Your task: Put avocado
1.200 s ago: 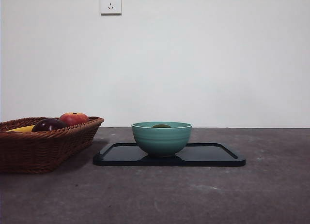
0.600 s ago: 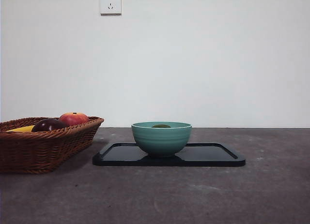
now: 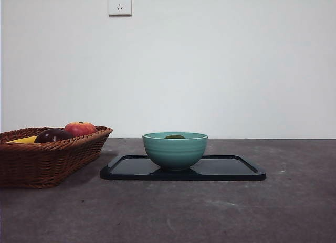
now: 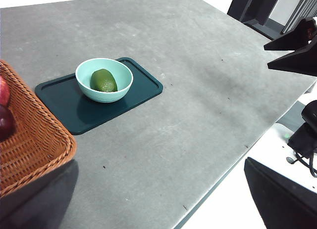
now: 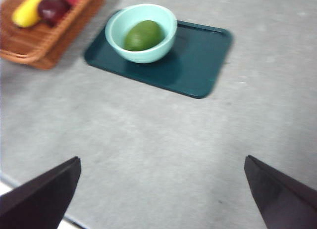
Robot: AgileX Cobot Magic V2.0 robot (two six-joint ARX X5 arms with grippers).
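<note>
The avocado (image 5: pixel 143 35) lies inside the mint-green bowl (image 5: pixel 141 32) on the dark tray (image 5: pixel 198 56). Both grippers hang high above the desk (image 5: pixel 148 150), jaws released and empty.

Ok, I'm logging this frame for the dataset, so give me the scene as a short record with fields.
avocado: lying in the bowl
bowl: teal, standing on the tray
tray: dark, flat on the table
basket: wicker, beside the tray, holds an apple, a dark purple fruit and a banana
left claw: open, empty
right claw: open, empty, away from the bowl
</note>
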